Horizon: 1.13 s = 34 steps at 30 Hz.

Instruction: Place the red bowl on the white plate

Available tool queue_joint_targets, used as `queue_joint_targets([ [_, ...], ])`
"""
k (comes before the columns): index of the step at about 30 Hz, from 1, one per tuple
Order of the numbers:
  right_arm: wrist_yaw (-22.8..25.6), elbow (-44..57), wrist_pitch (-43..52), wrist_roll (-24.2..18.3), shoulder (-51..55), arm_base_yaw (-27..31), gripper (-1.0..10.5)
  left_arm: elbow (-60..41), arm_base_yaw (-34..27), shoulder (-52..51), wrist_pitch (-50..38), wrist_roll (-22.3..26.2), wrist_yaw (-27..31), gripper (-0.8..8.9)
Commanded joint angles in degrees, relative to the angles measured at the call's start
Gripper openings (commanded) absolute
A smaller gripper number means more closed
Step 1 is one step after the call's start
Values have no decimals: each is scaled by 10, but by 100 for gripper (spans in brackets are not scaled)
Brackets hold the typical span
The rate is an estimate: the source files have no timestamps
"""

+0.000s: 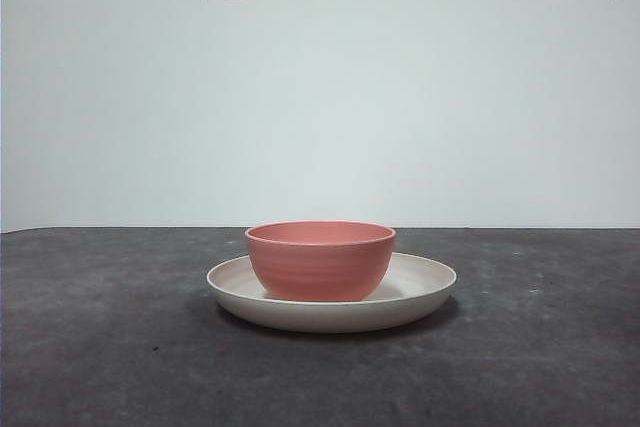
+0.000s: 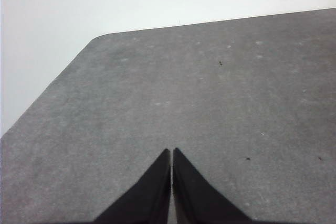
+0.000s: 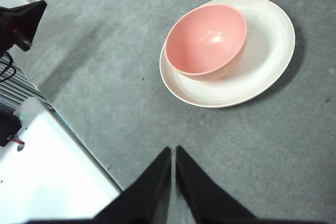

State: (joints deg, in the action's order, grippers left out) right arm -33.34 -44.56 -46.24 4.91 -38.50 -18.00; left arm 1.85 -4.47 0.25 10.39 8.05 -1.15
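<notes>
Right wrist view: red bowl on white plate, apart from right gripper.

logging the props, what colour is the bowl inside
Salmon pink, plain; the red bowl shows its inside best in the right wrist view.

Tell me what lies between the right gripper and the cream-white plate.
Only bare grey table separates the right gripper from the cream-white plate, per the right wrist view.

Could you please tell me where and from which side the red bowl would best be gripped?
Probably by the rim, from above: the red bowl stands upright and open on the white plate, its wall thin, with one finger inside and one outside. The plate's raised rim hinders a low side approach.
</notes>
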Motion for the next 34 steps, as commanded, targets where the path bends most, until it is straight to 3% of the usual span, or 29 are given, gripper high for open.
queue_joint_targets([
  [1,-2,-3,6,-5,-3,-3,8,-12,-1,-1,3,4,3,8],
  [28,2,-3,15,-5,-3,-3,8,-12,-1,-1,4,1,3,8],
  [34,47,-1,69,-67,10,9,8,-12,-1,-1,3,1,3,8],
])
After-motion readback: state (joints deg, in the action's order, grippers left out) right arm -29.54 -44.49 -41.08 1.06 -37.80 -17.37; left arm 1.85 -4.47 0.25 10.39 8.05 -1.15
